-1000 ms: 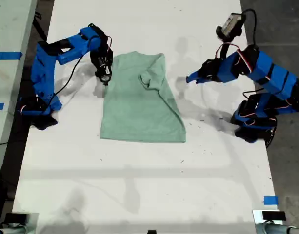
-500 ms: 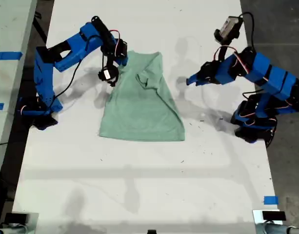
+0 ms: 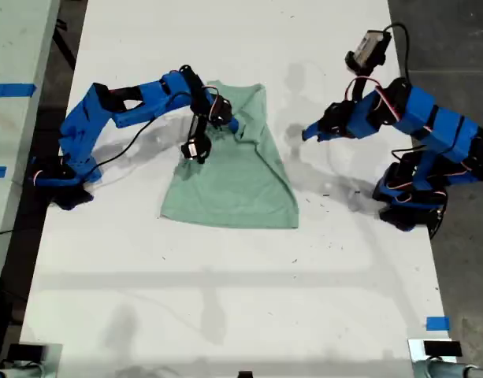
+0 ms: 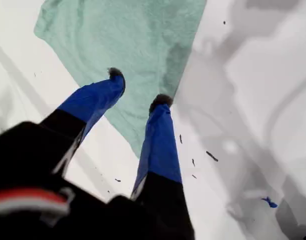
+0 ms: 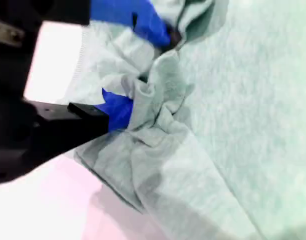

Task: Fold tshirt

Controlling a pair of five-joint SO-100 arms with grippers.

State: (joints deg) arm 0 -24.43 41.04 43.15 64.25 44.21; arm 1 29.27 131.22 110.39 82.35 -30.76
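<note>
In the exterior view, the tshirt (image 3: 229, 177) lies mid-table (image 3: 225, 299), one side folded over, the other in transit. In the first wrist view, the first gripper (image 4: 138, 87) hovers wide, empty. In the second, the second gripper (image 5: 145, 65) pinches bunched sleeve cloth.

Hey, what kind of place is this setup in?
Probably a robotics lab or workshop bench: two blue arms sit on a white table marked with blue tape, working a mint-green tshirt, with dark bare floor beside it.
</note>
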